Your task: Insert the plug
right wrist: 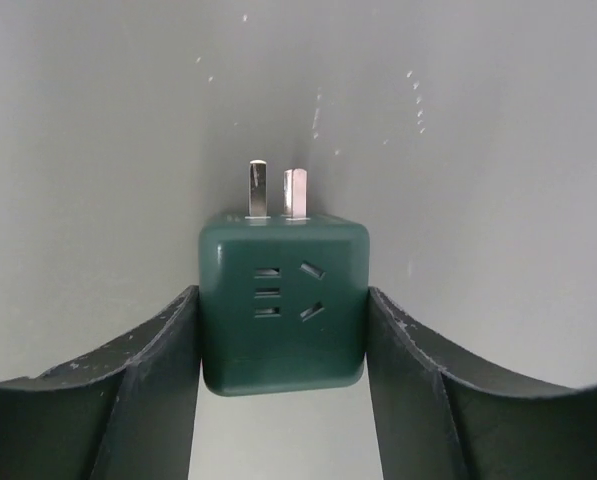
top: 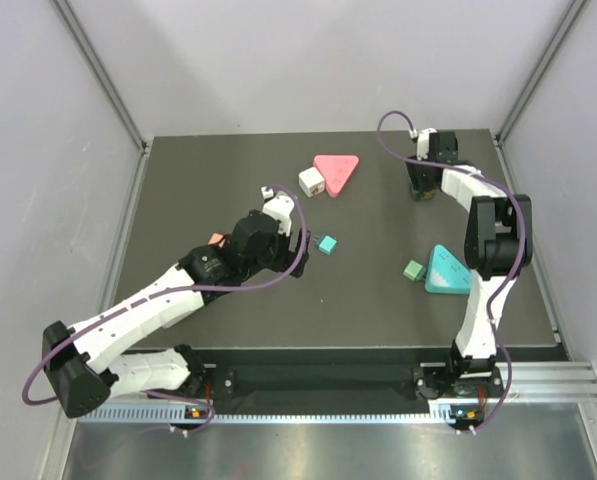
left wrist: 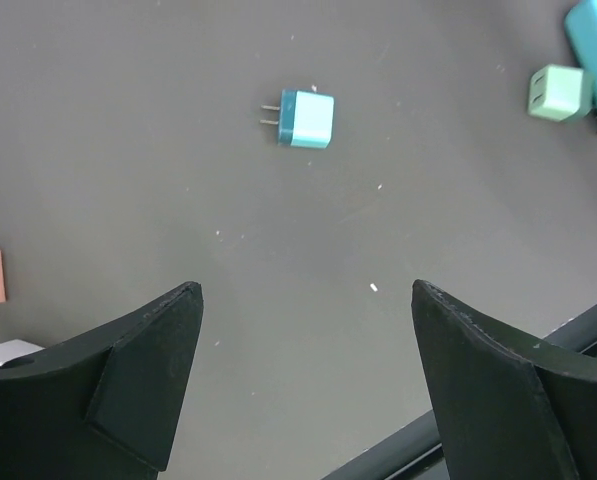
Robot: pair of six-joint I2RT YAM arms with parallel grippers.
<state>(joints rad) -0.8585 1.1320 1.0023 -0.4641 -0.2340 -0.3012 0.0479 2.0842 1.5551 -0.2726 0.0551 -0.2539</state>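
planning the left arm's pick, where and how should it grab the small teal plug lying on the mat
Grip the teal plug by its blocky body, across the two flat faces parallel to the prongs, coming straight down from above. It lies flat with prongs pointing sideways, so keep off that end. The left gripper is open and empty.

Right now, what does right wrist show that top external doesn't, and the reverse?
Only right wrist: a dark green cube plug with two metal prongs pointing away, socket slots on its face, and the gripper fingers against both its sides.

Only top external: a pink triangular block with a white cube plug at its edge; a teal triangular block beside a light green cube plug; a teal cube plug lying alone.

Both: the right gripper. From above, the plug in it can't be made out.
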